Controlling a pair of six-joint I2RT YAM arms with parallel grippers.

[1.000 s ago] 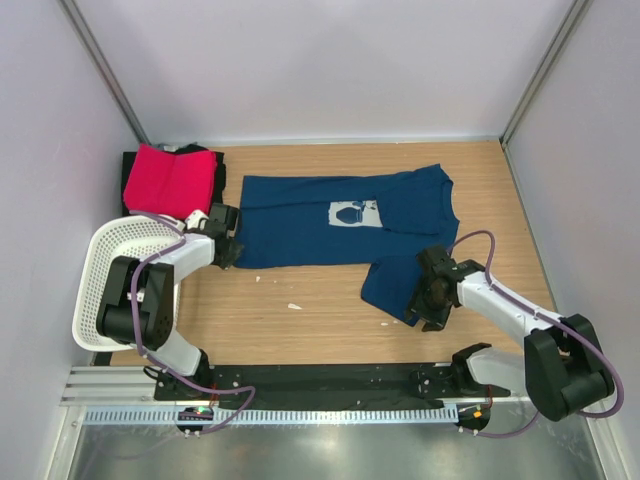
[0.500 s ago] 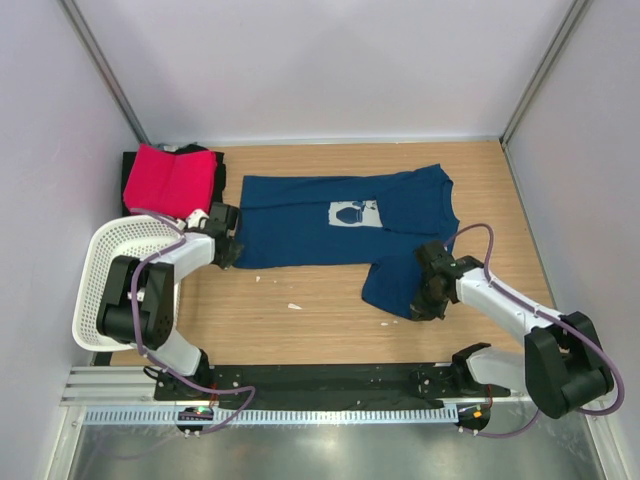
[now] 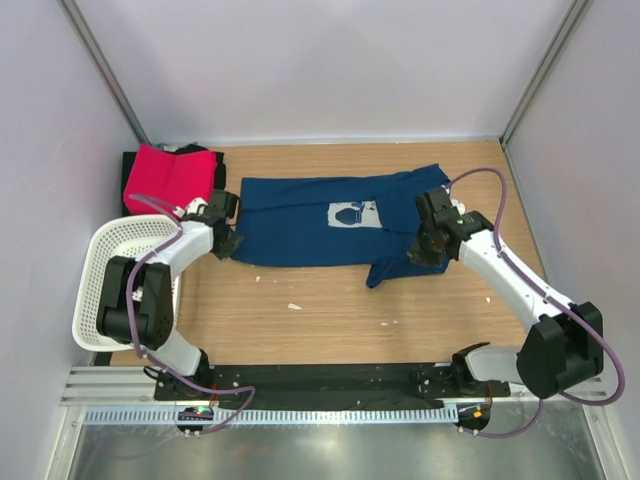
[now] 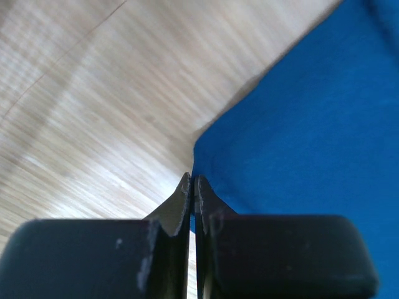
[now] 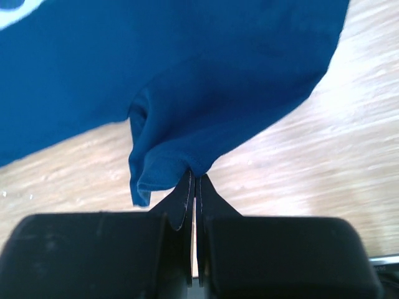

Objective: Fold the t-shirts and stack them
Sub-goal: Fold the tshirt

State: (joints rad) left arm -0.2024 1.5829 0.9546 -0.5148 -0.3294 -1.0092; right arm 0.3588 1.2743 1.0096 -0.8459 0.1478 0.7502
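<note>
Right gripper (image 3: 422, 250) and left gripper (image 3: 228, 245) were each clamped shut on the navy t-shirt (image 3: 310, 232), which lay spread on the table (image 3: 330, 320): sleeve at 3 o'clock, hem corner at 9. A lengthwise fold seemed underway; next, both edges should travel toward 12 together. Bare wood lay open at 6, basket (image 3: 100, 290) at 8, pink-red t-shirt (image 3: 170, 178) at 10.

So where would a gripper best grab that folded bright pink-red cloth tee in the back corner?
Probably the near right edge of the bright pink-red folded tee, coming from the front right: it lies flat on a black tee, tucked into the back-left corner.
</note>
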